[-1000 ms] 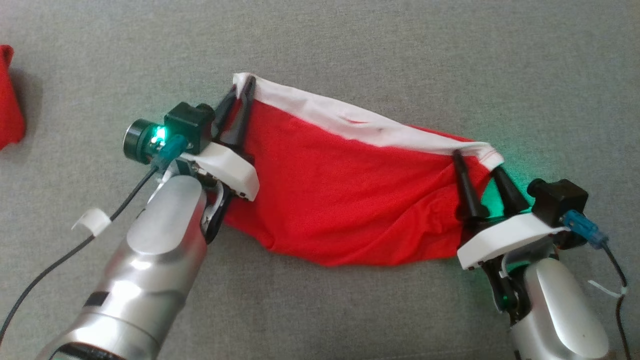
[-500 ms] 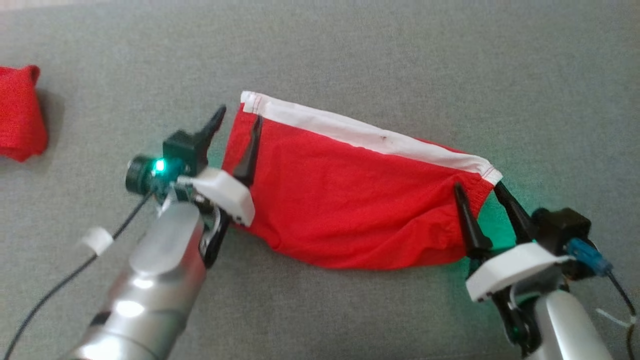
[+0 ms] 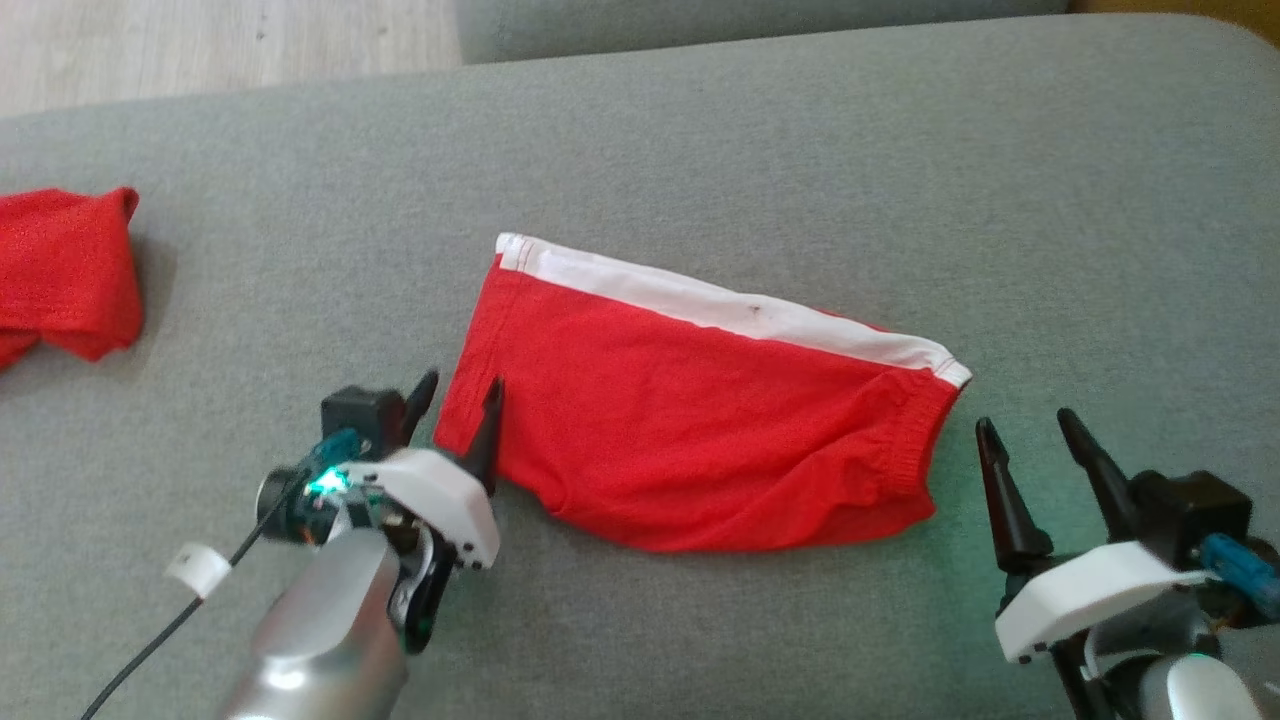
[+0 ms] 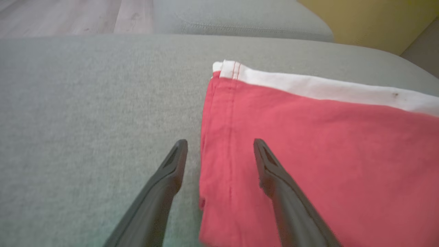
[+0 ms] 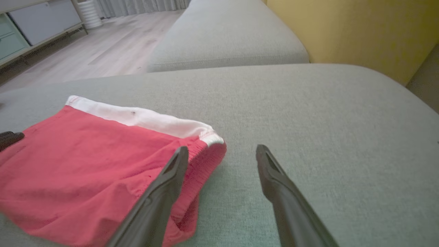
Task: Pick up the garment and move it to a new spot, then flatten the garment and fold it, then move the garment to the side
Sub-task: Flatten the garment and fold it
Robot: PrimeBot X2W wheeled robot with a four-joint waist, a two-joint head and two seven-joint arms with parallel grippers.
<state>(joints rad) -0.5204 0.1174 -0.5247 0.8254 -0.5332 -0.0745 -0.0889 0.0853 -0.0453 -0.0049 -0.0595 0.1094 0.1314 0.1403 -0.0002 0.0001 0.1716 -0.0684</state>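
The garment (image 3: 690,410) is a pair of red shorts with a white waistband, lying fairly flat on the grey cushion (image 3: 800,150). My left gripper (image 3: 460,390) is open at its lower left corner, one finger over the red cloth and the other over the cushion. In the left wrist view the garment (image 4: 308,144) spreads to the right, and the left gripper (image 4: 219,144) straddles its side seam with nothing pinched. My right gripper (image 3: 1030,425) is open just off the garment's right end. In the right wrist view the right gripper (image 5: 223,149) holds nothing, beside the garment (image 5: 92,164).
Another red cloth (image 3: 60,270) lies at the cushion's far left. A second grey cushion (image 5: 226,34) lies beyond, with wooden floor (image 3: 220,40) to the far left and a yellow wall (image 5: 349,31) on the right. A cable (image 3: 150,640) trails from my left wrist.
Both grippers have opened and let go of the garment's waistband corners, then drawn back toward me. The garment now lies flat on the cushion. The head camera has tilted up.
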